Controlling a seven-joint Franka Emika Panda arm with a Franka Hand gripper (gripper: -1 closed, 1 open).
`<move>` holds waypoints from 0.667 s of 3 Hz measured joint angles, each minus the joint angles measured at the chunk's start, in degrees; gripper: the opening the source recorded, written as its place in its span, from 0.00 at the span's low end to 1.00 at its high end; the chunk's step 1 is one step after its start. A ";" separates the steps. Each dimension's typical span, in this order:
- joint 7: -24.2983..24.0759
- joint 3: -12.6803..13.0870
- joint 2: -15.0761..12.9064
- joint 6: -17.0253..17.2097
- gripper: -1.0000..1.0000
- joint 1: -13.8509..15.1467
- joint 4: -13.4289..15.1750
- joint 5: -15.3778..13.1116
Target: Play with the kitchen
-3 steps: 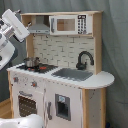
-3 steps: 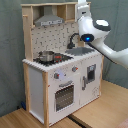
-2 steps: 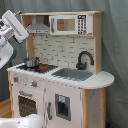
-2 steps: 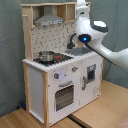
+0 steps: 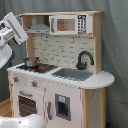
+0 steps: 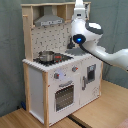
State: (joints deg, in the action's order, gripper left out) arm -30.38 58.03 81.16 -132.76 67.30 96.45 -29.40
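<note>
Arm [image 6: 87,35] lowered slightly; kitchen [image 5: 60,75] unchanged.

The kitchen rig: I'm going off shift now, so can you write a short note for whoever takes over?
Gripper: visible in both exterior views; the arm reaches in over the countertop side.
The kitchen stands upright, oven door closed. A small pot sits on the stovetop; the sink looks empty.
Done: nothing visibly moved.
Left: the play itself.
</note>
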 joint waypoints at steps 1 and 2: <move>-2.83 1.56 -1.07 3.69 1.00 1.96 -2.92 2.31; -4.98 2.62 -2.27 5.84 1.00 5.41 -5.78 5.31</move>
State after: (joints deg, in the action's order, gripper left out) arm -35.36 60.65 78.89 -126.92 72.72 90.67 -24.08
